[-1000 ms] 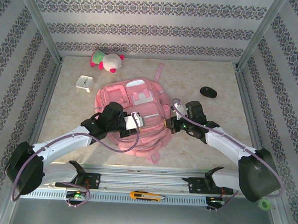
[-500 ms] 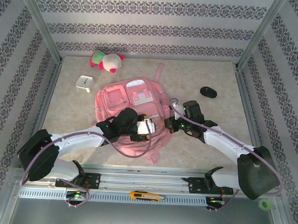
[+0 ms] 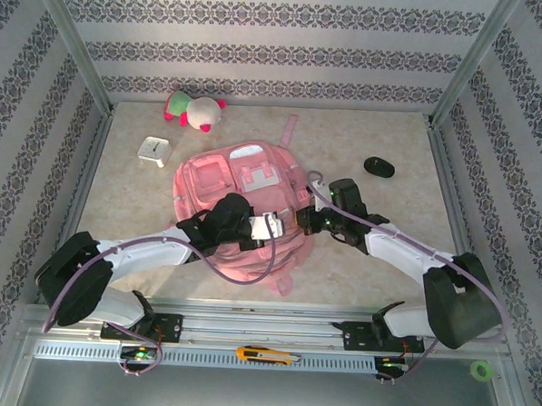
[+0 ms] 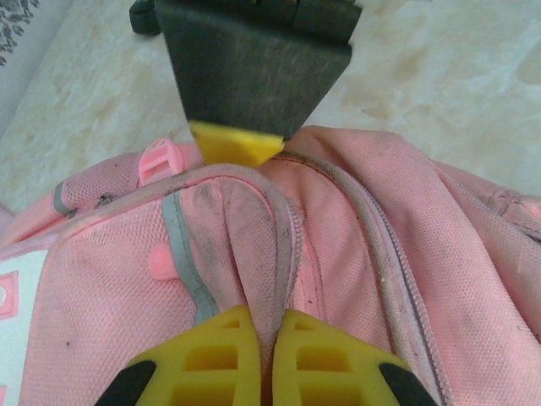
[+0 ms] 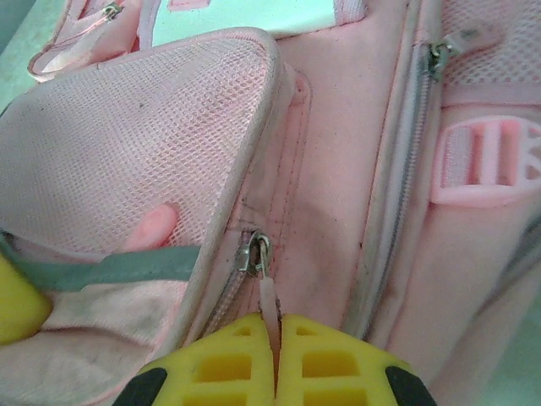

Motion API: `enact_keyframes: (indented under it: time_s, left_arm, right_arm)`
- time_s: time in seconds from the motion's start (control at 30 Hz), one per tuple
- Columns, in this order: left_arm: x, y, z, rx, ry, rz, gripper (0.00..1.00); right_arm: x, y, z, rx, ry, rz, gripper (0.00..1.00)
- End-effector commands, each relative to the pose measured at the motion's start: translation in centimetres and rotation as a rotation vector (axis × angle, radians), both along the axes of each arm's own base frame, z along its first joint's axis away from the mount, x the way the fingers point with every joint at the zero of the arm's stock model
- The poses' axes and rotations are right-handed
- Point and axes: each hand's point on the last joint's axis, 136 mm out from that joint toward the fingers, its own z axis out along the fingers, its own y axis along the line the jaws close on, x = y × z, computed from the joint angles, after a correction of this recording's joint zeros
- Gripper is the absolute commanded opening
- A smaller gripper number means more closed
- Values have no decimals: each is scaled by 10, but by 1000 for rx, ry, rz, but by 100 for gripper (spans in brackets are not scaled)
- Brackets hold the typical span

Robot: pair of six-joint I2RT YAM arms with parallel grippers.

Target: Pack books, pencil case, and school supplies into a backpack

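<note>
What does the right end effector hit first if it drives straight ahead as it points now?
The large pink fabric backpack: right end effector is shut on its pale zipper pull tab, metal slider directly ahead.

No lettering or label can be read on the backpack (image 3: 245,179). The clock cube (image 3: 153,150) bears dark marks too small to read.

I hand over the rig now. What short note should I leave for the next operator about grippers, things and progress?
Left gripper: shut on a fabric fold of the backpack.
Right gripper: shut on the zip pull.
The backpack lies flat in the middle of the table.
Done: both grips are taken.
To do: run the zip. Whether books, pencil case and supplies are inside, I cannot tell.
</note>
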Motion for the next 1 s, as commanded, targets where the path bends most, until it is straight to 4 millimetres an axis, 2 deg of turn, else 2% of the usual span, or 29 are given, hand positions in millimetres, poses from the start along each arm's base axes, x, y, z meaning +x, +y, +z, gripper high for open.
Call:
enact_keyframes:
  time_s: [0.0,0.1,0.2,0.23,0.3,0.33,0.4,0.47,0.5,0.57,0.63,0.7,0.77,0.9,0.97]
  left_arm:
    - [-64,-19,15,-93,67,-321,0]
    - [-75,-17,11,-77,83,-371,0]
    - [-73,-14,8,-60,87,-354,0]
    - [-70,-14,9,-62,89,-328,2]
    - [-58,-11,15,-82,88,-239,17]
    - [-51,-9,21,-104,83,-186,29]
    - [-39,-3,34,-158,83,-75,49]
    - [-27,4,49,-228,103,51,58]
    - [-20,10,57,-268,118,126,61]
    - [-6,27,71,-345,156,307,68]
    - [7,53,83,-424,198,516,70]
    - [14,80,90,-490,247,690,72]
    - [20,111,93,-540,279,866,75]
    - [23,177,81,-613,360,1178,75]
    - [25,200,68,-665,408,1270,74]
  right_arm:
    - [51,1,24,41,-125,-120,0]
    - [67,8,30,58,-151,-122,0]
    - [73,11,33,60,-159,-113,0]
    - [73,11,36,63,-161,-111,0]
    - [69,10,39,63,-157,-105,0]
    - [66,10,41,62,-153,-99,4]
    - [57,7,45,50,-140,-92,21]
    - [49,2,55,38,-138,-92,45]
    - [45,-1,59,25,-130,-105,52]
    - [41,-8,67,2,-109,-131,59]
    - [39,-7,73,-7,-79,-127,64]
    - [39,0,74,-3,-45,-101,67]
    - [44,12,67,1,3,-65,67]
    - [61,37,49,-11,64,-35,63]
    - [67,43,32,-23,86,-42,62]
